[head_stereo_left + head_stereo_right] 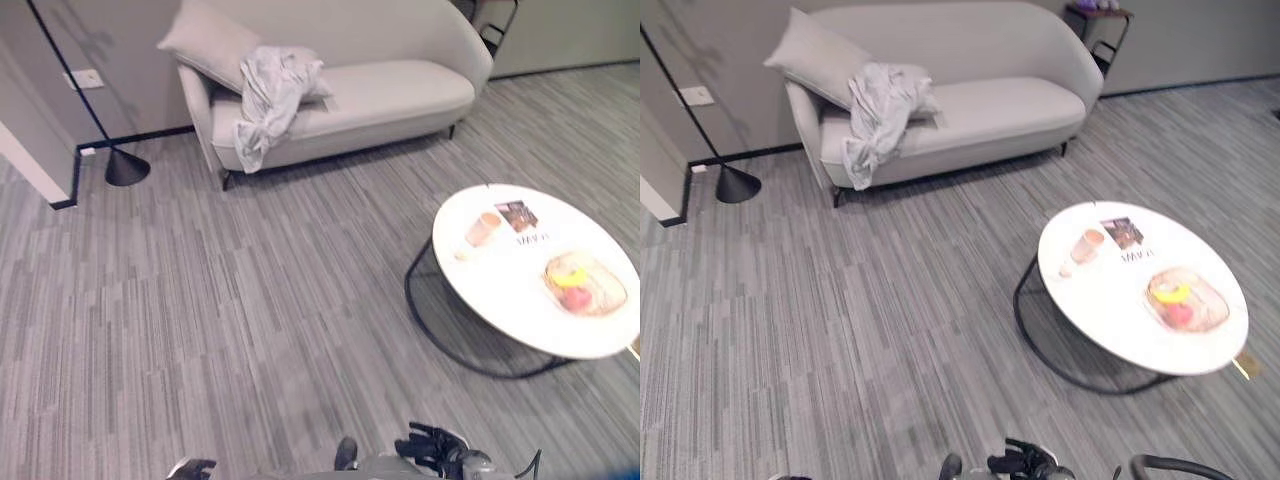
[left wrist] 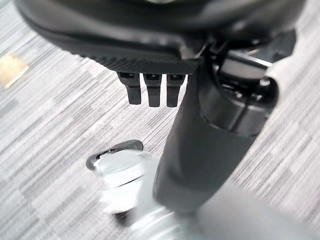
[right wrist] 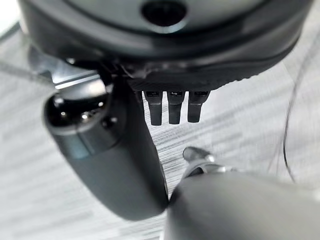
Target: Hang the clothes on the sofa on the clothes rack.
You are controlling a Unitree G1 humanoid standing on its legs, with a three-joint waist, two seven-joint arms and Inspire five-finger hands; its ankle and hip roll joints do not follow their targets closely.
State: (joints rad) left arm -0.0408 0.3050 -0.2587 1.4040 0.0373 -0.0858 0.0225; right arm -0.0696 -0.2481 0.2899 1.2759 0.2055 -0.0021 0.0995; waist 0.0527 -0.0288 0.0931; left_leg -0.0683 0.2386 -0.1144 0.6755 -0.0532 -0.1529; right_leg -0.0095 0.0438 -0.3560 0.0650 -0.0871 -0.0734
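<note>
The grey garment (image 1: 268, 100) is draped over the sofa (image 1: 390, 95) seat edge beside a pillow (image 1: 205, 42), well apart from both hands. The sofa should be approached first, skirting the round table (image 1: 1110, 290). The left hand (image 2: 152, 90) and right hand (image 3: 172, 107) are seen straight-fingered, released, holding nothing in the wrist views. No rack is visible.

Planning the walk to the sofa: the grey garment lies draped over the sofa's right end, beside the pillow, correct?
Not quite. The grey garment is draped over the sofa's left end, beside the pillow, as the left eye view shows.
</note>
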